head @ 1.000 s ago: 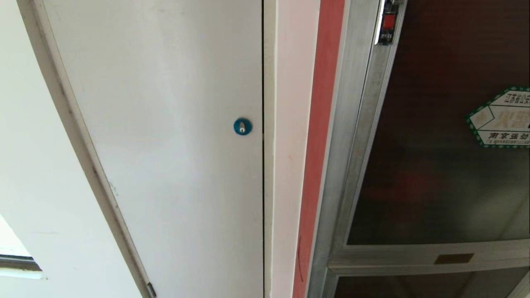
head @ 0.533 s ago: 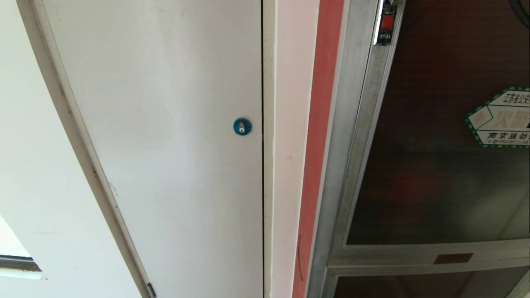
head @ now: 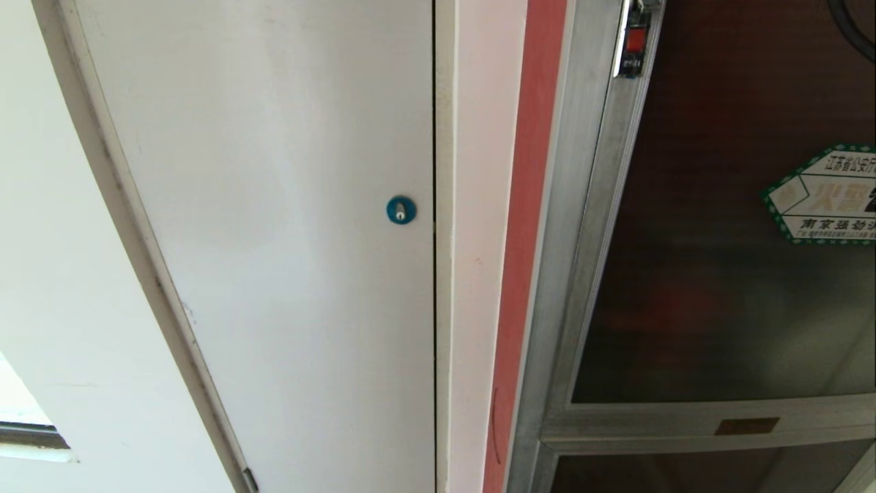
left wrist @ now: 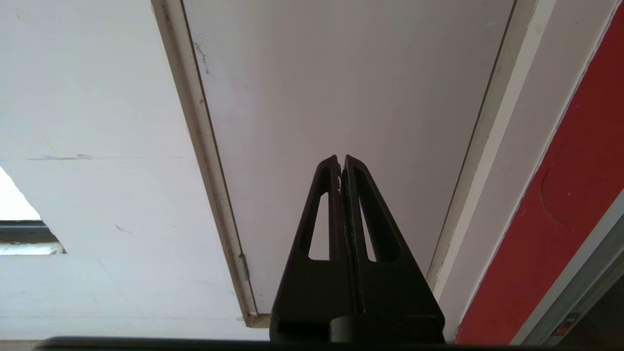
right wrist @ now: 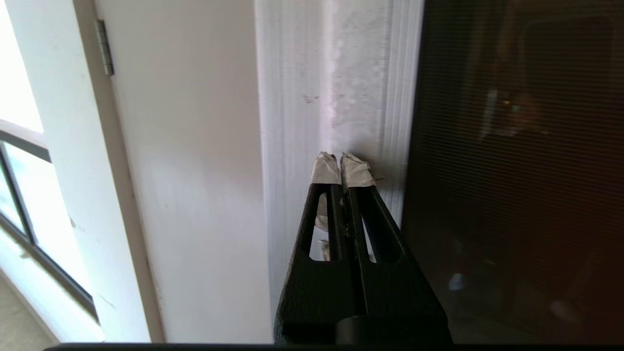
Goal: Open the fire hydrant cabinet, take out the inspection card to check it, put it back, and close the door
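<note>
The fire hydrant cabinet's silver frame (head: 582, 205) runs down the right of the head view. Its door (head: 718, 274) is dark tinted glass with a green-bordered hexagonal sticker (head: 821, 195) and a small red latch (head: 635, 38) at the top of its edge. In the right wrist view my right gripper (right wrist: 341, 158) is shut, holding nothing. Its taped tips rest at the ribbed silver door frame (right wrist: 341, 73), beside the dark glass (right wrist: 512, 146). My left gripper (left wrist: 341, 158) is shut and empty, parked in front of a white panel. The inspection card is hidden. Neither gripper shows in the head view.
A plain white panel (head: 274, 239) with a blue round lock (head: 400, 209) stands left of the cabinet. A pale wall strip and a red strip (head: 525, 205) lie between them. A window (right wrist: 19, 195) is further left. A dark cable (head: 848, 20) crosses the top right corner.
The door's latch edge and sticker have shifted slightly left in the head view while the white panel stayed put. A dark cable has come further into the top right corner.
</note>
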### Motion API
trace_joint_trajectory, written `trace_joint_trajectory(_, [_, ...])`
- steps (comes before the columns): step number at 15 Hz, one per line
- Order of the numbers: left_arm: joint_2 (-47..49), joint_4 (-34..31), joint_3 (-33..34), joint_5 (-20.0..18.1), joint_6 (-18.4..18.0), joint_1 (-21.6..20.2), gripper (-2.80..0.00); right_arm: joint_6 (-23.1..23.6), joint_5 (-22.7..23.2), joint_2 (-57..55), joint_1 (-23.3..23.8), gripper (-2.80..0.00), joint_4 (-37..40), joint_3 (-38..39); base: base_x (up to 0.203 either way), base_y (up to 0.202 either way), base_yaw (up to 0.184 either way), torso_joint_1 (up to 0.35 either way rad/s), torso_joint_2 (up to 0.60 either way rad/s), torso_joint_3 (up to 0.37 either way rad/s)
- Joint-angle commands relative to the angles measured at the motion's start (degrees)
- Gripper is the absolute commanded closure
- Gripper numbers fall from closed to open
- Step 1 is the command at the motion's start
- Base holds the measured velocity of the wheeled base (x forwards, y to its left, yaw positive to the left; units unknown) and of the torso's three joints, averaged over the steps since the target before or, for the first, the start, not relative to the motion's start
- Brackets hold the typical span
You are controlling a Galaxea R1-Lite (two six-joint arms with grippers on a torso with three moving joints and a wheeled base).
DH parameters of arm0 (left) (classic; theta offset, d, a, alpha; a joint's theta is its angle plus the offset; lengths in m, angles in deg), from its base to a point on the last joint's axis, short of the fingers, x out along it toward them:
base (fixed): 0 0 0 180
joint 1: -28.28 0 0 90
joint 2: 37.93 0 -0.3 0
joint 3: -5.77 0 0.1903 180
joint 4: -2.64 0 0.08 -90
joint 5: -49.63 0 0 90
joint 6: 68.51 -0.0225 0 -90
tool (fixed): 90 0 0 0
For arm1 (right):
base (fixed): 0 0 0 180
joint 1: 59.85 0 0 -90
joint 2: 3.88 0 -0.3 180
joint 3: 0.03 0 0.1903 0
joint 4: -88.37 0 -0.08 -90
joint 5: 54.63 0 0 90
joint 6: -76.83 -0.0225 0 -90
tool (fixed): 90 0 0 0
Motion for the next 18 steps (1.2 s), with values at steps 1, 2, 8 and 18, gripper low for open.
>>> trace_joint_trajectory(1, [0.1, 0.0, 0.0, 0.0, 0.0, 0.0, 0.00, -0.1, 0.0, 0.8, 0.2, 0.00, 0.5, 0.4, 0.000, 0.000, 0.000, 0.000, 0.00, 0.000])
trace_joint_trajectory(2, [0.1, 0.0, 0.0, 0.0, 0.0, 0.0, 0.00, 0.0, 0.1, 1.6, 0.1, 0.00, 0.8, 0.8, 0.000, 0.000, 0.000, 0.000, 0.00, 0.000])
trace_joint_trajectory(8, [0.1, 0.0, 0.0, 0.0, 0.0, 0.0, 0.00, 0.2, 0.8, 8.5, -3.5, 0.00, 2.7, 7.9, 0.000, 0.000, 0.000, 0.000, 0.00, 0.000])
trace_joint_trajectory(18, [0.1, 0.0, 0.0, 0.0, 0.0, 0.0, 0.00, 0.0, 1.7, 9.5, -2.6, 0.00, 2.3, 16.3, 0.000, 0.000, 0.000, 0.000, 0.00, 0.000])
